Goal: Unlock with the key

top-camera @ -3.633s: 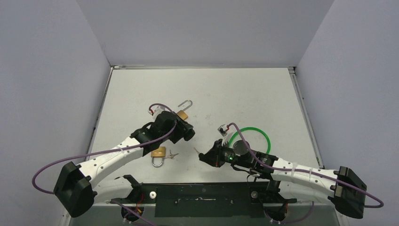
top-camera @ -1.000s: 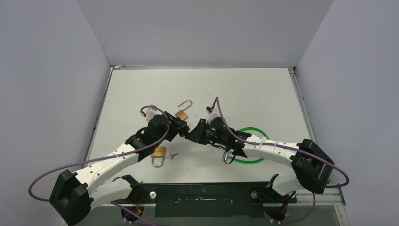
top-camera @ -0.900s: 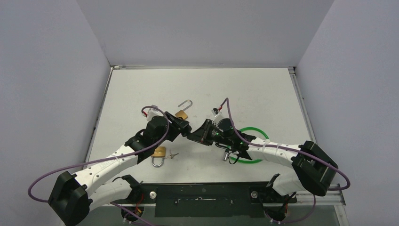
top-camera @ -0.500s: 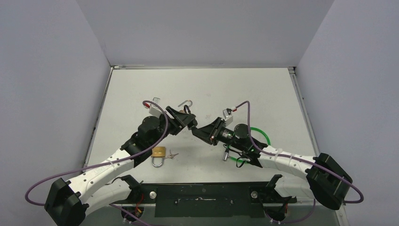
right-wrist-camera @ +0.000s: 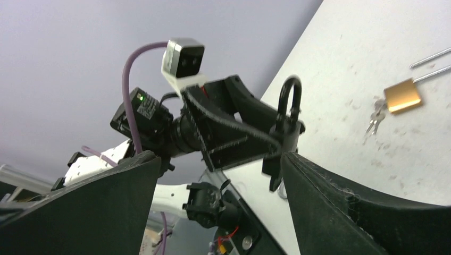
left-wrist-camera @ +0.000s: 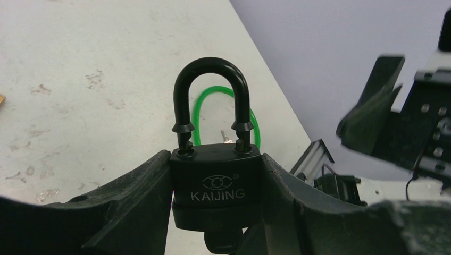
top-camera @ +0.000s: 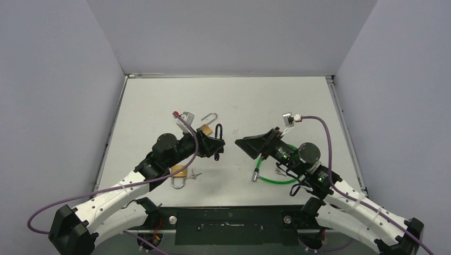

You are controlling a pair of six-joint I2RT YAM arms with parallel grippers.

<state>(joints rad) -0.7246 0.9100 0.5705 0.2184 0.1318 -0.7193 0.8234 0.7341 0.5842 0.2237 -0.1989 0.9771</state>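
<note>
Looking through the left wrist camera, I see the left gripper (top-camera: pixel 214 143) clamped on the body of the black padlock (left-wrist-camera: pixel 215 183), shackle up, held above the table (top-camera: pixel 298 106). A dark key head (left-wrist-camera: pixel 219 244) shows under the lock. The right gripper (top-camera: pixel 245 143) faces it, spread wide, holding nothing, just apart. A green cable loop (top-camera: pixel 276 178) lies beneath the right arm.

Black padlock (left-wrist-camera: pixel 215 180) with pale grey KAIJING lettering; brass-yellow padlock (top-camera: pixel 206 128) with silver shackle mid-table, another brass-yellow padlock (top-camera: pixel 179 172) toward the near edge; bright green cable loop (top-camera: pixel 276 182); white table (top-camera: pixel 239 101), grey-smudged
</note>
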